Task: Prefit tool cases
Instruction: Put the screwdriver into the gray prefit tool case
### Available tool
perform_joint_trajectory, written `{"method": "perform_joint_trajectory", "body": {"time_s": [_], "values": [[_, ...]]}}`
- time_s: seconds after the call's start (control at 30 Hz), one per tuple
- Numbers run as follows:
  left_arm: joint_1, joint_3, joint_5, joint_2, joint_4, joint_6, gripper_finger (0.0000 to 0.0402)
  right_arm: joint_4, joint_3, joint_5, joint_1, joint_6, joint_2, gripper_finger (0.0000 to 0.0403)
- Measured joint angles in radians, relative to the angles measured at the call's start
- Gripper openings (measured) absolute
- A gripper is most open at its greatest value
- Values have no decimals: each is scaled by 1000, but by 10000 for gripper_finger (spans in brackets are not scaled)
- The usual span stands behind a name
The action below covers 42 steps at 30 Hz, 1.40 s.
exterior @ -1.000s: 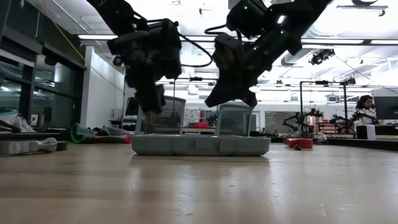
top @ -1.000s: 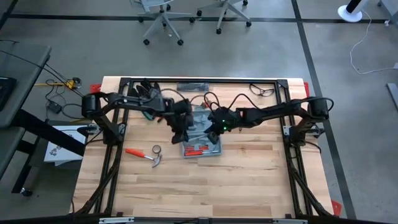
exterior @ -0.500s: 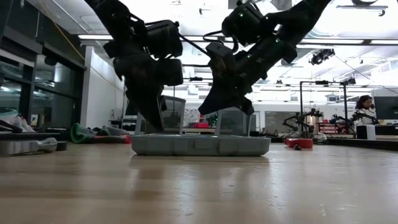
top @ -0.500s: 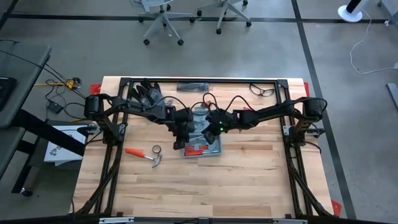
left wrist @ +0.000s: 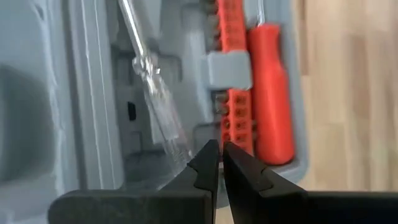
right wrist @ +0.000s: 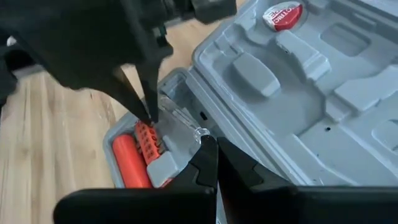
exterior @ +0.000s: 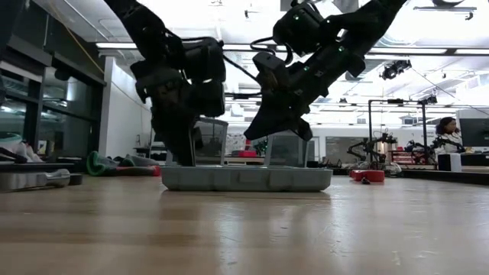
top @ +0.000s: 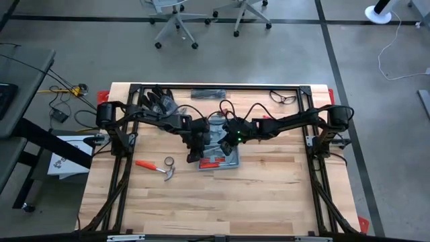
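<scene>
Case (top: 218, 144) lies open mid-table. Left gripper (left wrist: 220, 163), fingers together and holding nothing, sits tip-down just beside the clear screwdriver (left wrist: 152, 93), whose long axis runs away from it. Right gripper (right wrist: 214, 163), also closed empty, hovers nearby, slightly farther.

On my wooden surface (top: 255, 195), an orange-handled hammer (top: 156, 167) lies near the left side, a tape roll (top: 169, 161) just beside its head. Dark gloves (top: 156, 101) rest at the far left corner. Safety glasses (top: 284, 98) lie near the far right edge. Office chairs (top: 176, 17) stand on the floor beyond.
</scene>
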Motion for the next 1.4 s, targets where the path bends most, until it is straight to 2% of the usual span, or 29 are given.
{"method": "perform_joint_trajectory", "body": {"time_s": [0.1,0.27,0.57,0.8,0.97,1.13,1.23,1.4], "values": [[6,0,-26,7,-1,-10,14,-1,0,0,0,0,0,0],[18,0,-153,-18,-7,-33,8,-3,0,0,0,0,0,0],[31,0,-147,-35,3,-26,5,-8,0,0,0,-2,0,0],[14,0,-139,-35,53,175,7,-33,0,-8,0,-17,0,0],[-4,0,-204,-35,99,296,40,-33,0,-7,0,-15,0,0],[-6,0,-221,-20,97,306,97,-33,0,-7,-3,-12,0,0],[-13,0,-266,5,98,343,128,-33,0,-7,-3,-16,0,0],[-28,7,-335,45,123,379,154,-33,0,8,-2,-19,0,0]]}}
